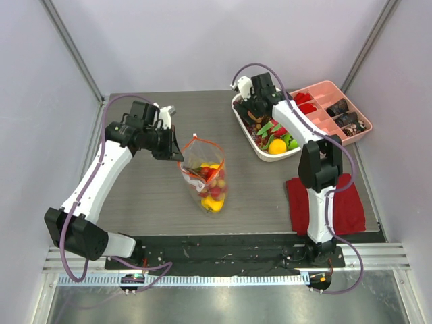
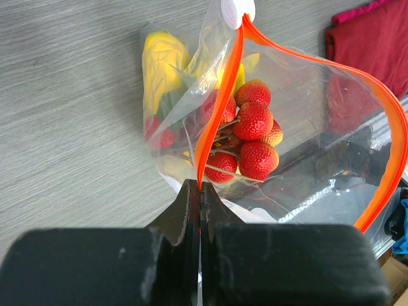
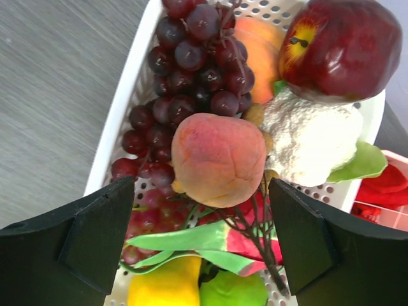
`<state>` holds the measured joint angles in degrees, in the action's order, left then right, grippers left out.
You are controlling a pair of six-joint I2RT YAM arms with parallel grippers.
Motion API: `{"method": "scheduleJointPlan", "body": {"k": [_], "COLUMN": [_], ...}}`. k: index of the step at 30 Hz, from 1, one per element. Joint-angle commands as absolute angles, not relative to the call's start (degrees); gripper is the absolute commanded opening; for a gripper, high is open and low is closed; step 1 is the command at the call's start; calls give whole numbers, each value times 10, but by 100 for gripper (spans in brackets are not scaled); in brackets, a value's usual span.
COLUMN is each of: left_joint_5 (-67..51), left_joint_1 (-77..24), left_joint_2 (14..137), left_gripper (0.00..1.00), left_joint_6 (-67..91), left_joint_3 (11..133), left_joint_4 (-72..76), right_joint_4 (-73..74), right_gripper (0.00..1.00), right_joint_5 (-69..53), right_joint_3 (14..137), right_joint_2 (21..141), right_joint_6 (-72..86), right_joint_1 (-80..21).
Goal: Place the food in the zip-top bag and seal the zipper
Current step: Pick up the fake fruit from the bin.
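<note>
Orange zipper (image 2: 220, 108) is the bit to watch here. The left claw (image 2: 201, 191) is pinched tight on one lip of it, holding the bag (image 1: 206, 177) up near the middle of the table (image 1: 135, 196) with its mouth gaping. There's already a pile inside: strawberries (image 2: 255, 134) and some yellow pieces.

Over on the right, the right claw (image 3: 201, 229) hangs above the white basket (image 3: 121, 121) with its fingers spread wide, nothing in them, and the peach (image 3: 218, 159) sits right between them. My guess is that's the next pick.

What I'd worry about:
- The peach looks round, so an off-centre squeeze could pop it sideways into the grapes (image 3: 185, 70).
- There are brown stems right under it. Go too deep and the fingers might drag those along too.
- The bag hangs from a single pinch on one lip. A piece dropped against the rim could bounce off onto the table, or the extra weight could tug the strip out of the pinch and the whole thing slumps.
</note>
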<state>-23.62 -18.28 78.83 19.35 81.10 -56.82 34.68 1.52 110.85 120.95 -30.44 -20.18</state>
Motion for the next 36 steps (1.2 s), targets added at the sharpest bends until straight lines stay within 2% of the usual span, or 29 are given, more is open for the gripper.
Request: {"method": "scheduleJointPlan", "body": {"k": [1,6,14,25,32,33,36], "left_joint_5": [-242,-239,-236,-241,-246,-246,-247], "left_joint_1": [-181,-181,-181,-181,-182,-181,-182], "left_joint_2": [776,773,773,763,760,761,761], "left_gripper": [0,0,0,0,0,0,0], "left_joint_6": [192,188,193,199,206,207,209], "left_joint_3": [809,809,808,805,801,800,797], "left_joint_4": [-548,-553,-547,-544,-539,-536,-529], "right_joint_4": [312,311,324,360,419,432,448], "right_gripper": [91,84,53,27,17,16,15], "right_joint_5": [47,47,39,7,-97,-153,-213], "right_joint_3": [1137,1139,1115,1192,1245,1248,1231], "right_joint_2": [1222,1229,1205,1137,1066,1056,1005], "right_joint_6": [-341,-345,-363,-326,-246,-222,-182], "right_joint_1": [-202,-200,-196,-185,-185,-186,-218]}}
